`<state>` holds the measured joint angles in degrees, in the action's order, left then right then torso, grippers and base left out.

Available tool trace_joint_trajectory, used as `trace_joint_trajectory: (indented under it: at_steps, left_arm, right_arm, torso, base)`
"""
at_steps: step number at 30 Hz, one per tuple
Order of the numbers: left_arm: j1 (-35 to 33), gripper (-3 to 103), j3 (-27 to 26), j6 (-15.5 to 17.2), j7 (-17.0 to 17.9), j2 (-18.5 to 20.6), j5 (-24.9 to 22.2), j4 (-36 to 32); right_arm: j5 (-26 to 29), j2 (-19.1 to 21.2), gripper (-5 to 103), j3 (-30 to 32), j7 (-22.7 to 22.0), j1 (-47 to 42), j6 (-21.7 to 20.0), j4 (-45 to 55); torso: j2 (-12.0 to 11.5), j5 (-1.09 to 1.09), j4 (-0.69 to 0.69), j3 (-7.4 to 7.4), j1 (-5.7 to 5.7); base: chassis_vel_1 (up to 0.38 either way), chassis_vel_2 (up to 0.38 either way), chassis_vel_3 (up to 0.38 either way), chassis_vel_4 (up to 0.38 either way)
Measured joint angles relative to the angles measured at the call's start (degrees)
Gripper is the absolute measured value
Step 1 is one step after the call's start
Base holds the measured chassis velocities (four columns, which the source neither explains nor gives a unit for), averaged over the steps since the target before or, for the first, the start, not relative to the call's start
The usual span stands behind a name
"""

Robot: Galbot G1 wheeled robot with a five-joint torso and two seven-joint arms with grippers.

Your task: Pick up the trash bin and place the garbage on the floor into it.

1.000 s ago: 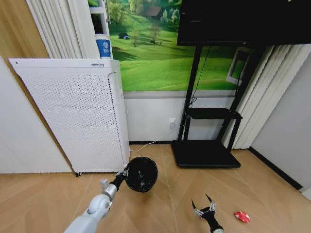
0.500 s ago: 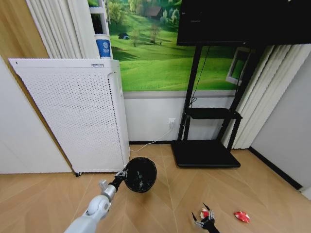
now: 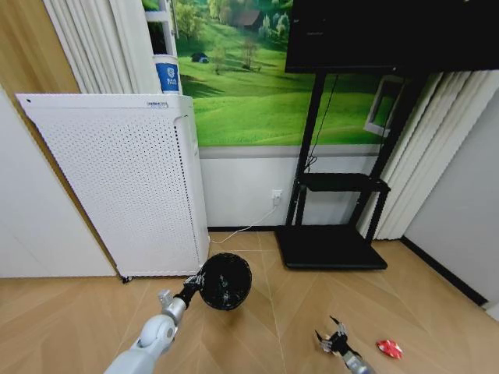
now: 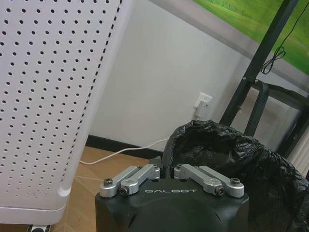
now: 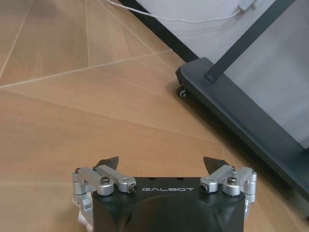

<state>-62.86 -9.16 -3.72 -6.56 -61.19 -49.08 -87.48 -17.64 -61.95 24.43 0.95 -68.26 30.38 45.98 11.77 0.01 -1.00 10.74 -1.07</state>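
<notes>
The trash bin (image 3: 226,280), a round black basket lined with a black bag, hangs tilted just above the floor (image 3: 265,327) in front of the white appliance. My left gripper (image 3: 198,283) is shut on its rim. In the left wrist view the left gripper (image 4: 166,170) pinches the bag-covered rim of the bin (image 4: 231,154). My right gripper (image 3: 337,340) is low over the floor, open, with nothing between its fingers. One piece of garbage, a red-and-white wrapper (image 3: 388,348), lies a short way to its right. In the right wrist view the right gripper (image 5: 161,163) is spread over bare wood floor (image 5: 96,106).
A tall white perforated appliance (image 3: 117,179) stands at the left against the wall. A black TV stand base (image 3: 331,248) on casters (image 5: 182,93) sits ahead of the right gripper. A white cable (image 3: 243,227) runs along the skirting. A grey wall closes the right side.
My right gripper dipped toward the floor, then shifted a little to the right, toward the red wrapper. A red scrap seen beside it half a second ago is now covered. The bin stays held.
</notes>
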Motion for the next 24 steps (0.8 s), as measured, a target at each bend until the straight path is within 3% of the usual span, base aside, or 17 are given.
trace_joint_trajectory:
  at_steps: [13,24]
  left_arm:
    - [0.28,7,0.29,-0.39,-0.05,-0.33,0.43,0.47]
    - [0.35,7,0.17,-0.41,-0.28,0.54,0.23,-0.23]
  right_arm:
    - [0.89,-0.48,103,0.33,1.74,-1.88,0.73,-1.52]
    - [-0.23,0.23,85,0.13,3.82,-0.98,-2.61,-2.38]
  torso:
    - [0.00,-0.01,0.02,0.00,0.00]
    - [0.00,-0.01,0.03,0.00,0.00]
  base:
    - [0.000,0.000,0.000,0.000]
    - [0.000,0.000,0.000,0.000]
